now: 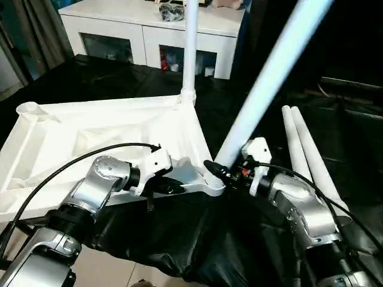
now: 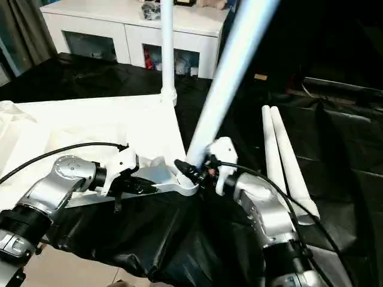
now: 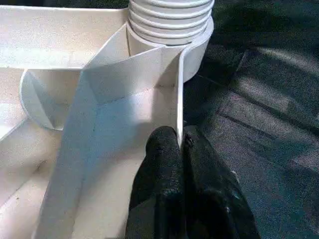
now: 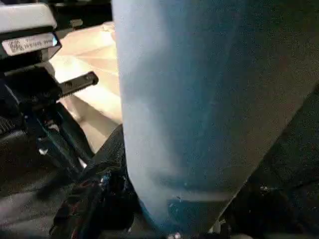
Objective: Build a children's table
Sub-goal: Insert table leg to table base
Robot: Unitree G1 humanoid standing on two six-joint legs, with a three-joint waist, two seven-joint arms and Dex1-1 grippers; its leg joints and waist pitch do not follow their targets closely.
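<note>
Tabletop [image 1: 119, 128]: white plastic, lying upside down with the ribbed underside up, on a black sheet [image 1: 197, 239] that is draped over the table.

Near edge: the left gripper [image 3: 179, 149] is seen at the tabletop's near rim, its black jaws pinched shut on the thin upright rim wall, just beside the near right corner socket [image 1: 214, 186]. A black cable [image 1: 60, 173] is looped over the left forearm and crosses in front of the ribs.

Near right corner: a white tube leg [image 1: 272, 75] is set with its threaded end in the socket and is leaning steeply, tilted up and to the right. The right gripper [image 1: 224, 170] is held at the leg's base, jaws part-way apart and closed around the tube. The right wrist view is largely blocked by this leg.

Right of the tabletop: two spare legs [image 1: 308, 161] are laid side by side on the sheet, touching, well apart from the sockets.

Far right corner: one leg [image 1: 190, 51] is already standing upright in its socket.

Far left corner: an empty round socket [image 1: 27, 109] is visible.

Beyond: a white cabinet [image 1: 149, 30] with glass doors is noted, with small clutter on top.
</note>
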